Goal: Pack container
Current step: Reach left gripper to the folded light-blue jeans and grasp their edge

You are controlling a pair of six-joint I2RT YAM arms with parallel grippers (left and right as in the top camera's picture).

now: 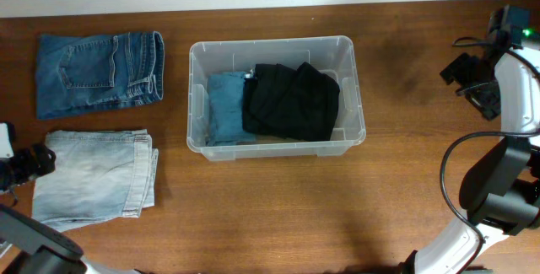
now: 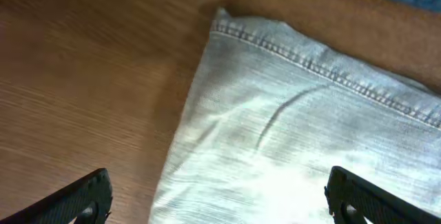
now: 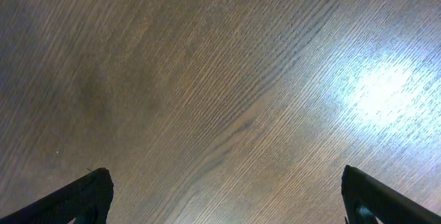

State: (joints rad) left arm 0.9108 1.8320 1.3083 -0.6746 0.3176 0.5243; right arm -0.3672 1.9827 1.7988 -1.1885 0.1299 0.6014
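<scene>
Bare table (image 1: 413,181) right of container (image 1: 359,97), clothes (image 1: 291,101) across its floor, blue jeans (image 1: 93,73) and pale jeans (image 1: 94,179) left

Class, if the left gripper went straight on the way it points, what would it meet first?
Probably the pale folded jeans, which fill the view just ahead of the open left gripper; how far off is unclear.

Wood table (image 1: 270,215) w/ clear container (image 1: 272,149) centre; dark jeans (image 1: 97,73), pale jeans (image 1: 97,177) left.
</scene>
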